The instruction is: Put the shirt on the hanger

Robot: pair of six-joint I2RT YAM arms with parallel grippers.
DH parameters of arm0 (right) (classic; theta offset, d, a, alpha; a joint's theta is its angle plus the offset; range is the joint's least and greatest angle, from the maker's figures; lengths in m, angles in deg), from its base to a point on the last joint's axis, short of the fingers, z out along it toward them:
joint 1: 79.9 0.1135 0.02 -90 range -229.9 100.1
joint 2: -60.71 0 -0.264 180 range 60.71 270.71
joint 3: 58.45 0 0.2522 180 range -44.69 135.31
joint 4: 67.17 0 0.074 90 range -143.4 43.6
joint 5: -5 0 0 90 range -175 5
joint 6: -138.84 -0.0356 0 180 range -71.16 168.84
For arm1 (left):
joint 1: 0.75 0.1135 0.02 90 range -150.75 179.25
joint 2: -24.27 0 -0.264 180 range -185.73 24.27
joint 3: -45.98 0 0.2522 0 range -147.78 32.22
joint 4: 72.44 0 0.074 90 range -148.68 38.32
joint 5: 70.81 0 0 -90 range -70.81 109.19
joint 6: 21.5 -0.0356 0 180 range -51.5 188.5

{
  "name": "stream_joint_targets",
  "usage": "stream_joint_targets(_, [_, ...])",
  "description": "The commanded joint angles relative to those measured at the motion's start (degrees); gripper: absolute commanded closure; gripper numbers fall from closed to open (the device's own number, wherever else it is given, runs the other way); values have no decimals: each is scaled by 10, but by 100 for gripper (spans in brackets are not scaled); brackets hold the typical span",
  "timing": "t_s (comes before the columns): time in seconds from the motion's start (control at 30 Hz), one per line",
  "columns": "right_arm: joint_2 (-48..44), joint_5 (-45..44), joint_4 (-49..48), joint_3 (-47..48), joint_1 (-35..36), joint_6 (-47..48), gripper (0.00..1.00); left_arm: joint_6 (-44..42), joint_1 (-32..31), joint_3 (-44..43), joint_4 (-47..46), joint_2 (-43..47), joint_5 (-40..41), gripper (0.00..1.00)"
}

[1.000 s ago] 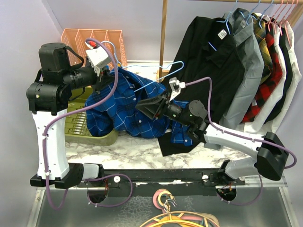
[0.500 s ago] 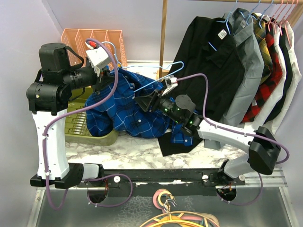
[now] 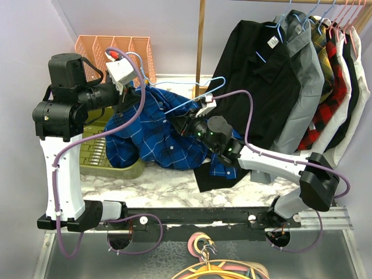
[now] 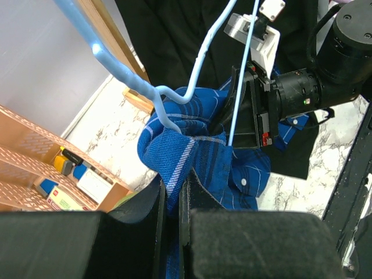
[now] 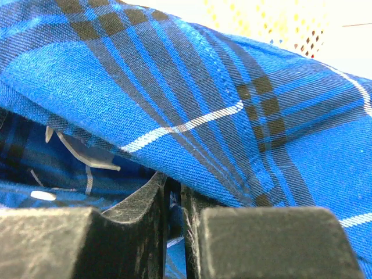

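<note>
Over the middle of the white marble desk (image 3: 157, 186), between the two arms, the royal-blue plaid button-up shirt (image 3: 154, 131) hangs in a lifted bunch, its lower folds sagging to the left over the olive-green basket. The left pincer (image 4: 171, 195) is clenched on a fold of the blue cloth, which wells up from between its fingers in the left wrist view. The thin light-blue wire hanger (image 4: 122, 70) runs down from the far left into that same bunch, and one slim wire of it passes on toward the right arm. The right pincer (image 5: 173, 192) is buried under a stitched hem with its fingers drawn close together. Whether cloth or wire lies between them I cannot tell. To the right, well apart, a plain black shirt (image 3: 256, 75) hangs on the rail. At the far left stands a peach wire basket (image 3: 99, 46). The shirt looks light, limp and soft, so it will likely fold wherever it is unsupported and slide along smooth wire. The collar or a shoulder seam, where the cloth is doubled and stitched, should give the firmest hold. The hanger seems stiff but thin, and apt to twist or swing unless steadied while a shoulder is drawn over its end.
</note>
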Motion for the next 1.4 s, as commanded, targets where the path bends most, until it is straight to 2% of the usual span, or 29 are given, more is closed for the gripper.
stream_joint_targets(0.0, [9, -77, -6, 0, 4, 16, 88, -1, 3, -6, -9, 4, -23, 100])
stream_joint_targets(0.07, [9, -79, -20, -8, 4, 14, 83, -3, 3, -5, -7, 3, -25, 100])
stream_joint_targets(0.17, [9, -64, -51, -20, 4, 10, 62, -8, 3, -9, -2, 0, -25, 100])
stream_joint_targets(0.23, [12, -50, -62, -21, 4, 9, 58, -10, 3, -10, -1, -1, -25, 100])
stream_joint_targets(0.27, [13, -44, -68, -22, 4, 9, 62, -12, 3, -11, 1, -3, -25, 100])
stream_joint_targets(0.3, [13, -39, -77, -25, 4, 9, 71, -15, 3, -11, 2, -4, -25, 100])
stream_joint_targets(0.37, [9, -43, -88, -35, 4, 4, 95, -24, 3, -10, 6, -5, -21, 100])
stream_joint_targets(0.4, [5, -50, -92, -43, 3, 4, 98, -32, 3, -11, 8, -6, -16, 100])
stream_joint_targets(0.53, [-32, -70, -96, -86, -29, 6, 99, -92, -1, -31, 18, -6, 29, 100])
stream_joint_targets(0.67, [-66, -12, -102, -134, -115, -41, 99, -153, -2, -54, 33, -8, 54, 100])
stream_joint_targets(0.8, [-84, 20, -105, -143, -152, -35, 99, -175, -2, -47, 38, -9, 49, 100])
stream_joint_targets(0.93, [-80, 120, -88, -117, -191, -28, 99, -258, -6, -13, 90, -5, 34, 100])
stream_joint_targets(1.1, [-43, 268, -28, -58, -248, -2, 99, -376, -19, 20, 126, 8, 88, 100])
stream_joint_targets(1.37, [-21, 398, 96, 7, -311, 73, 99, -436, -27, 75, 4, 43, 258, 100])
